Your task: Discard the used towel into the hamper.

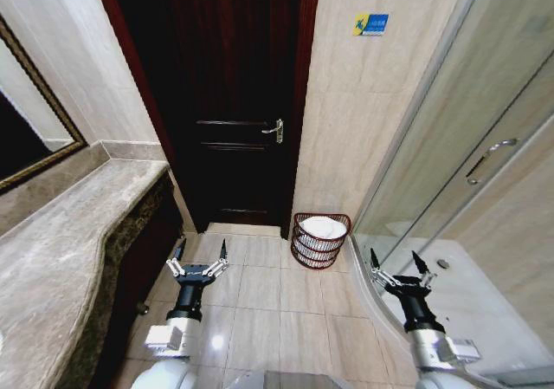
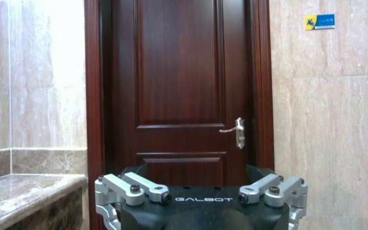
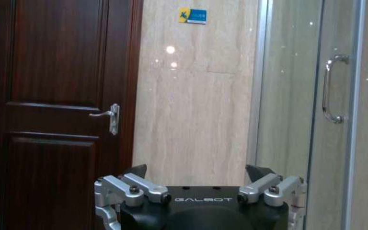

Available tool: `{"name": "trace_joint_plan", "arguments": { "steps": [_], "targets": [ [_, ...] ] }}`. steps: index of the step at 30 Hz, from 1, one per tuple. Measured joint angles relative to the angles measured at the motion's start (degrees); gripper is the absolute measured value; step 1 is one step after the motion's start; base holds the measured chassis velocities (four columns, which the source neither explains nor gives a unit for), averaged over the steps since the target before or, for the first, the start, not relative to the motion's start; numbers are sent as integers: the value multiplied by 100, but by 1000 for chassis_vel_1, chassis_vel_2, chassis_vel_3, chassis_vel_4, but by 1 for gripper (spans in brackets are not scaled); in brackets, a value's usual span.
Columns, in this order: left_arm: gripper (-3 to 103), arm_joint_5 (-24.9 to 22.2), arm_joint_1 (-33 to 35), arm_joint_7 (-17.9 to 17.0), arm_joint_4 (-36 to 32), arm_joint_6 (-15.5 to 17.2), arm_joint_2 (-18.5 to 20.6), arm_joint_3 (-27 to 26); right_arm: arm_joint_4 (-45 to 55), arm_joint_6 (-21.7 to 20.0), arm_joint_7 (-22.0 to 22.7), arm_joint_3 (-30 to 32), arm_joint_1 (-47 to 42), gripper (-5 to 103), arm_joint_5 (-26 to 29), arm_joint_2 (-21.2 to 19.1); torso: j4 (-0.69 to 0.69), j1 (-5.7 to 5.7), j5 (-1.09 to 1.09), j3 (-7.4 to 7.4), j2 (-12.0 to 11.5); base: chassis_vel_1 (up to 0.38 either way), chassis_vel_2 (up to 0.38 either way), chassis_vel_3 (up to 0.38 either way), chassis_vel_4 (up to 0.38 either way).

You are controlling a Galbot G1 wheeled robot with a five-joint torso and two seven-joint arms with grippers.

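— Hamper (image 1: 321,240): where from the arms?

— Starting wide: small tiled bathroom, dark wooden door (image 1: 234,103) straight ahead, glass shower screen (image 1: 467,129) along the right, marble worktop (image 1: 61,233) along the left. Pale tiled floor (image 1: 260,311) between them, bare and open. Stands on that floor in the far corner, between door frame and shower screen, just beside both. Upright, mouth facing up, no tilt.

— And the towel?

— Lies inside, a white heap (image 1: 322,227) showing over the wavy rim. Judged from that, looks discarded, with little or nothing left to carry.

— End effectors?

— Both low, out in front of the body, pointing forward. Left end effector (image 1: 202,252) beside the worktop's edge, fingers spread wide apart, holding nothing. Right end effector (image 1: 396,259) by the foot of the shower screen, fingers likewise apart, likewise empty.

— Which way to the basket, then?

— Ahead of both and between them, farther along the floor, well apart from either. Off to the right of the left one, off to the left of the right one. Probably nearer the right. Any approach from above would meet the open mouth squarely; shower screen close on that side, so little room for a wide swing.
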Motion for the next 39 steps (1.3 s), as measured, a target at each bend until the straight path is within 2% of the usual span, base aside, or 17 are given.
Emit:
{"name": "trace_joint_plan", "arguments": {
  "steps": [22, 39],
  "targets": [
    [100, 11, 67, 121, -26, -49, 0, -77, -151, 283, -80, 176, -201, 100, 220, -73, 0, 0, 0, 0, 0, 45, -40, -44, 40],
    [100, 8, 55, 142, -5, -70, -6, -87, -183, 316, -80, 149, -229, 100, 221, -95, 0, 0, 0, 0, 0, 53, -49, -54, 44]
  ]
}}
